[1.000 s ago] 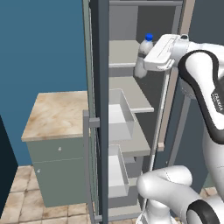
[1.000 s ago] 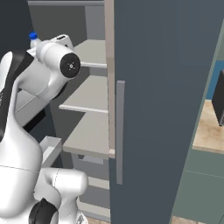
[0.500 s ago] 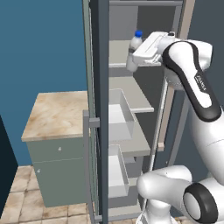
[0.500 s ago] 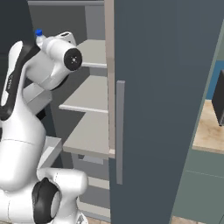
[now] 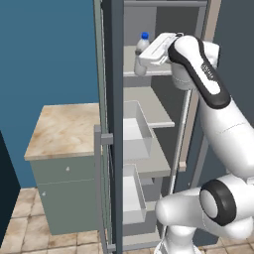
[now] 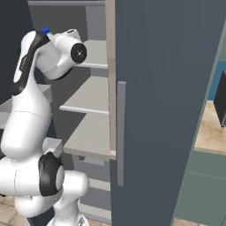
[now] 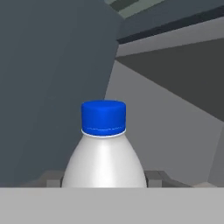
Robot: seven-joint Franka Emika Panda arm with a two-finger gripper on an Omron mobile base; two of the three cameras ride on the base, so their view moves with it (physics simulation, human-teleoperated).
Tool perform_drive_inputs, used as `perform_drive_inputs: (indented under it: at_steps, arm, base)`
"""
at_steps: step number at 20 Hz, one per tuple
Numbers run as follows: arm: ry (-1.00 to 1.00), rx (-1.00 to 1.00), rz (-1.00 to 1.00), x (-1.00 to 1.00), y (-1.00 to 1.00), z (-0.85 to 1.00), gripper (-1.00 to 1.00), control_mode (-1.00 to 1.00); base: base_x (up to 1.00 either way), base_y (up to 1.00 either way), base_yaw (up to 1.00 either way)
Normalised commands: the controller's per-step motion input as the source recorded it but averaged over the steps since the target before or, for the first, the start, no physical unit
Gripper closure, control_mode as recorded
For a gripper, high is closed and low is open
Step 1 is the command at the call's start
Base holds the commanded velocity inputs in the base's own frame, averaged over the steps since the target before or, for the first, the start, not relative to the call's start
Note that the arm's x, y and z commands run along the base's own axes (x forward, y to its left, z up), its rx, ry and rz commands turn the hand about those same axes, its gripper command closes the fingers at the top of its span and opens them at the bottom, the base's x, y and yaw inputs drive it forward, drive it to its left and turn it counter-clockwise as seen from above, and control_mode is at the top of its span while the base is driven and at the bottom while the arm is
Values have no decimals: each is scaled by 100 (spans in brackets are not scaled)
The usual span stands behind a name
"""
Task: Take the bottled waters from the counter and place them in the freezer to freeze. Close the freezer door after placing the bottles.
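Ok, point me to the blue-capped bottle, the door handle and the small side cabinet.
Blue-capped bottle [image 7: 103, 116]: hand view, on its cap.
Door handle [image 6: 121, 132]: right base view, middle of the vertical bar.
Side cabinet [image 5: 64, 130]: left base view, on its beige top.

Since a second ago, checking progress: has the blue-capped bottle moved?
Yes. The blue-capped bottle, held in the gripper, has moved left, deeper into the freezer, toward its upper shelf.

we see the freezer [image 5: 149, 114] open, its top shelf [image 5: 130, 59] bare around the bottle [image 5: 142, 47] at its front edge. the door [image 6: 176, 110] stands close on the left and a post [image 5: 117, 124] on the right, narrowing the way in.
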Motion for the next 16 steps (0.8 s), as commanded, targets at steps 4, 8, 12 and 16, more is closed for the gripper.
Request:
perform_drive_inputs:
  at_steps: [4,8,12,16]
  arm:
    - [0,0,0,34,-2,0,100,-100]
    - [0,0,0,43,0,0,100,-100]
    - [0,0,-5,53,0,0,100,-100]
    - [0,0,-6,51,0,0,100,-100]
  base:
    - [0,0,0]
    - [0,0,0]
    - [0,0,0]
    - [0,0,0]
